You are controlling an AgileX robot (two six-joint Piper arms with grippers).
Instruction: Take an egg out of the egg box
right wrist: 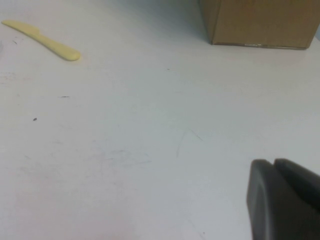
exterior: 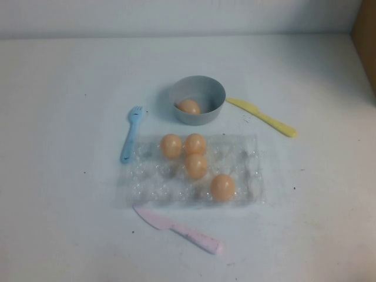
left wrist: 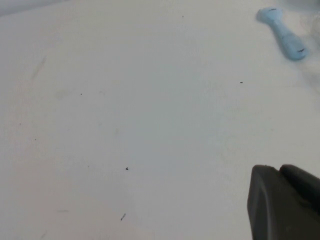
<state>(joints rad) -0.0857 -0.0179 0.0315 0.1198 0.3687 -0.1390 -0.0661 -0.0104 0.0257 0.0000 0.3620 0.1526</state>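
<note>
White bench (exterior: 70, 223) carries the egg box (exterior: 247, 154), with both arms parked off to the sides.
Four eggs sit in the clear tray cups; a fifth egg (exterior: 189, 106) lies in the grey bowl (exterior: 212, 93) just behind the tray. Blue fork (exterior: 131, 133), yellow knife (exterior: 262, 116) and pink knife (exterior: 176, 228) surround the tray. Left pincer (left wrist: 280, 202) hangs above bare bench, fingers pressed together, holding nothing. Right pincer (right wrist: 280, 200) likewise, fingers together, near a cardboard box (right wrist: 260, 22).

Five orange-tan smooth eggs (exterior: 195, 166); clear crinkly plastic egg box (exterior: 247, 176); round grey bowl (exterior: 207, 94); blue plastic fork (exterior: 131, 133); yellow plastic knife (exterior: 262, 116); pink plastic knife (exterior: 176, 228); white surface (exterior: 64, 117).
</note>
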